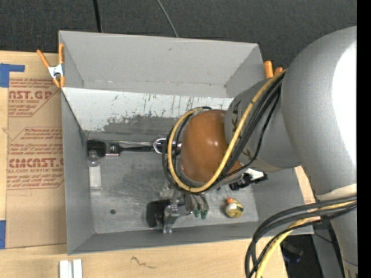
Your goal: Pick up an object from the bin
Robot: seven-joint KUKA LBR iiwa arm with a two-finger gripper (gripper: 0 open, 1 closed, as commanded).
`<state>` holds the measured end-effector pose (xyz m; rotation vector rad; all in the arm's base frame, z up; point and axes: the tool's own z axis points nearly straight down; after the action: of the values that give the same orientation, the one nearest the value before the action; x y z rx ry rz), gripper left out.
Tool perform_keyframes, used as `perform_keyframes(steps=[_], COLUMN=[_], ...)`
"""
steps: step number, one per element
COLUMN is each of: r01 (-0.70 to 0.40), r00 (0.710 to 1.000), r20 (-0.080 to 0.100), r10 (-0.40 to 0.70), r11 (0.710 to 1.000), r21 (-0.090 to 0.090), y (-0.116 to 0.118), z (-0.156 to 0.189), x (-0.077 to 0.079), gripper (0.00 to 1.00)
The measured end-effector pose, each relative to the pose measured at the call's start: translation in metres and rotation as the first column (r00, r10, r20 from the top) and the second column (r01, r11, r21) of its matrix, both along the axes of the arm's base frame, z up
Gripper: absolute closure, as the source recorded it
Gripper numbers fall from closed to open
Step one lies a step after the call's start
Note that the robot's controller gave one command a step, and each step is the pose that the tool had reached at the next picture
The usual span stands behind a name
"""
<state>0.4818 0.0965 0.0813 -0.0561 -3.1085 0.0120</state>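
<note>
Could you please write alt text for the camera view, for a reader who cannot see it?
The robot arm's gripper is down by the lower wall of a grey metal bin, beside a small black object. A long metal tool and a clear vial lie to the left, a small yellowish piece to the right.

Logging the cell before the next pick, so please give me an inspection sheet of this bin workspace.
Surface: grey metal bin, floor scratched and scuffed.
Job's things: black object by the near wall, right beside the gripper.
Clutter: black-handled metal tool across the left floor; clear vial nearer than it; small yellowish round piece, near right.
Gripper: low over the near-middle floor.
Cables: yellow and black cables loop round the orange wrist cover.
Surroundings: dark floor behind the bin.
</note>
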Motion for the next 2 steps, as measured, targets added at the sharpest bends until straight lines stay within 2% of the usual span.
perform_keyframes(steps=[1, 2], r01=[0.000, 0.055], r00=[1.000, 0.998], r20=[0.000, 0.030], r10=[0.000, -0.055], r11=[1.000, 0.998], r21=[0.000, 0.007], y=[0.000, -0.020], z=[0.000, 0.075], x=[0.000, 0.002], gripper=[1.00, 1.00])
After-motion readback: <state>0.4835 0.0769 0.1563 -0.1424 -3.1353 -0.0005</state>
